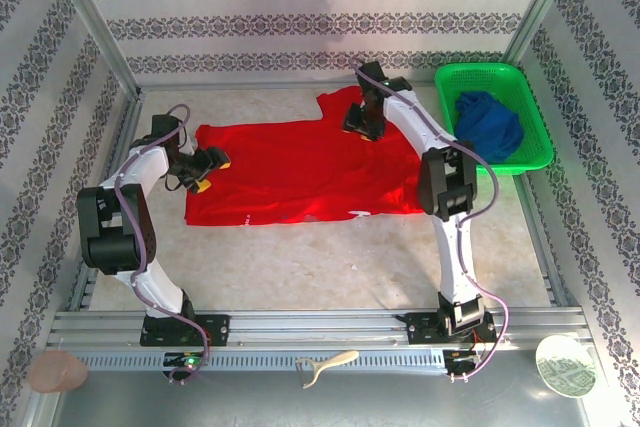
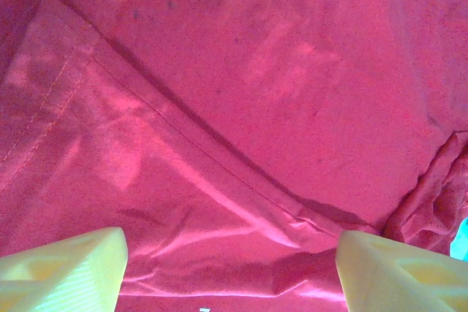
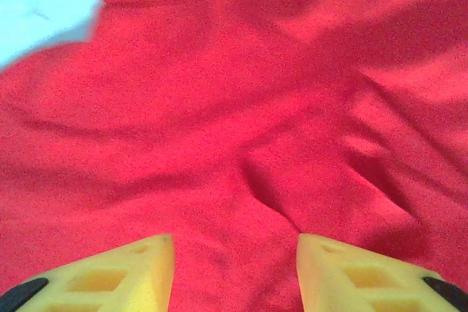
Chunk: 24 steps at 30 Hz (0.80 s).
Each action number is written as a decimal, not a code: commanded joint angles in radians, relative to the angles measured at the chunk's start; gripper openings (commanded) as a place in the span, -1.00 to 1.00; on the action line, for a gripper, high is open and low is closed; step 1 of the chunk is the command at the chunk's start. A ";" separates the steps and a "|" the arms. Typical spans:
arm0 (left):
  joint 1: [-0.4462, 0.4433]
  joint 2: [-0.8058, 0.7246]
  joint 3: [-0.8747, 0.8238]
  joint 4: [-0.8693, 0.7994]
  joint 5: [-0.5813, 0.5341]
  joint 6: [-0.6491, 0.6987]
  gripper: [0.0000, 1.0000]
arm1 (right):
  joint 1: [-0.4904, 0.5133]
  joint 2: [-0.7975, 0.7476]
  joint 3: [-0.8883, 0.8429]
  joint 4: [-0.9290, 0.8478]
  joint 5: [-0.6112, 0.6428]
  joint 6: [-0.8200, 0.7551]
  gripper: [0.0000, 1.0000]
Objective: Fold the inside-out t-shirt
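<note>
The inside-out t-shirt point(image 1: 290, 167) lies partly folded, plain red side up, across the middle of the table. My left gripper point(image 1: 208, 171) sits low at the shirt's left edge. In the left wrist view its yellow fingers stand wide apart, and the left gripper point(image 2: 230, 257) is open over red cloth point(image 2: 292, 71) with a stitched seam running across. My right gripper point(image 1: 362, 127) is over the shirt's far right part, near the sleeve. In the right wrist view the right gripper point(image 3: 235, 257) is open, its fingers apart above wrinkled red cloth point(image 3: 219, 107).
A green basket point(image 1: 480, 70) holding a dark blue garment point(image 1: 488, 125) stands at the far right. Metal frame posts and patterned walls close in the table. On the near ledge lie a pink object point(image 1: 57, 371), a cream tool point(image 1: 325, 364) and a white disc point(image 1: 566, 365).
</note>
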 commanded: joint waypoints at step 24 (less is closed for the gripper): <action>-0.011 0.083 -0.107 0.079 -0.057 -0.040 0.52 | -0.198 -0.528 -0.991 0.131 0.032 0.107 -1.00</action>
